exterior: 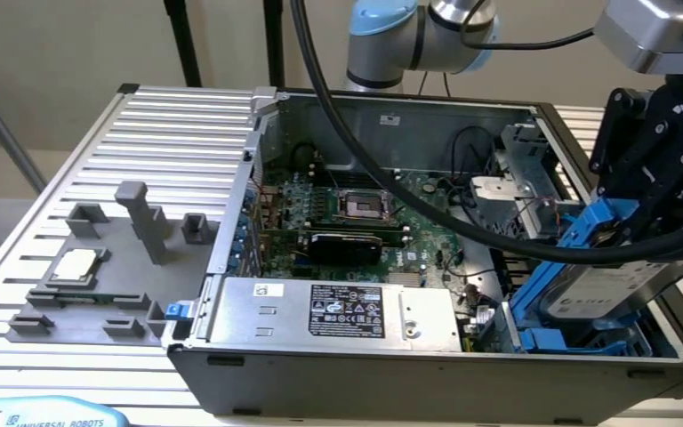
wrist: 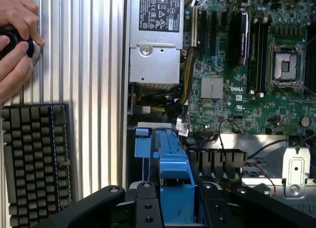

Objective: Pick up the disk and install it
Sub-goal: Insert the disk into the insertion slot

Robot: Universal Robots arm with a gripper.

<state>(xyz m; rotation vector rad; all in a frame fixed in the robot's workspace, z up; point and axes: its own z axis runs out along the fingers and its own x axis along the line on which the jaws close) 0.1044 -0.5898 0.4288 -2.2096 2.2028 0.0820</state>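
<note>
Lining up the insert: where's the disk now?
At the exterior view's right, the disk hangs tilted in the end effector, at the case's drive bay beside the power supply.

Soft, even indoor light washes the ribbed silver aluminium table (exterior: 175, 124), brightest at the exterior view's lower left; the open grey steel computer case (exterior: 437, 384) leaves its green motherboard (exterior: 437, 242) in shade.

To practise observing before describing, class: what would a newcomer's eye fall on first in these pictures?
The black pincer grips the flat silver-grey disk in its blue plastic carrier, tilted at the exterior view's right end of the open grey metal computer case. Inside lies the green motherboard; a person's hands are near a black keyboard.
</note>
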